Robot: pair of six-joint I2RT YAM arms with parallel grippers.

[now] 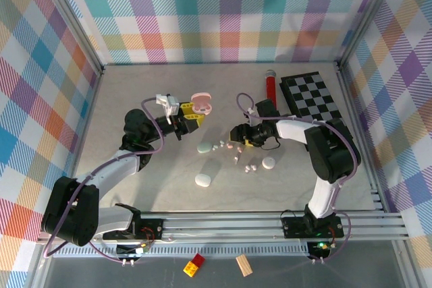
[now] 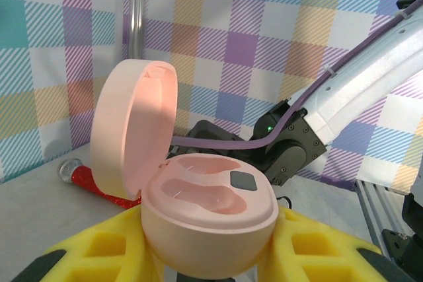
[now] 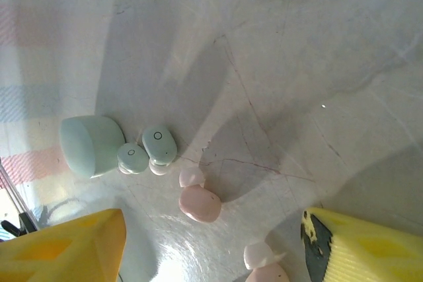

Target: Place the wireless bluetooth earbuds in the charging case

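Note:
My left gripper point(image 1: 192, 118) is shut on a pink charging case point(image 1: 201, 104), held above the table. In the left wrist view the case point(image 2: 210, 212) sits between the yellow fingers point(image 2: 86, 246) with its lid point(image 2: 132, 137) up and both wells empty. My right gripper point(image 1: 240, 137) hangs open just above the table, over two pink earbuds point(image 3: 199, 203) point(image 3: 264, 267) that lie between its yellow fingers point(image 3: 66, 246). Two pale green earbuds point(image 3: 158, 144) rest beside a shut green case point(image 3: 89, 144). More earbuds point(image 1: 251, 166) lie scattered mid-table.
Two shut white cases point(image 1: 204, 179) point(image 1: 268, 162) lie on the table. A red glittery microphone point(image 1: 270, 85) and a checkerboard point(image 1: 312, 96) sit at the back right. Small blocks point(image 1: 194, 266) lie beyond the front rail.

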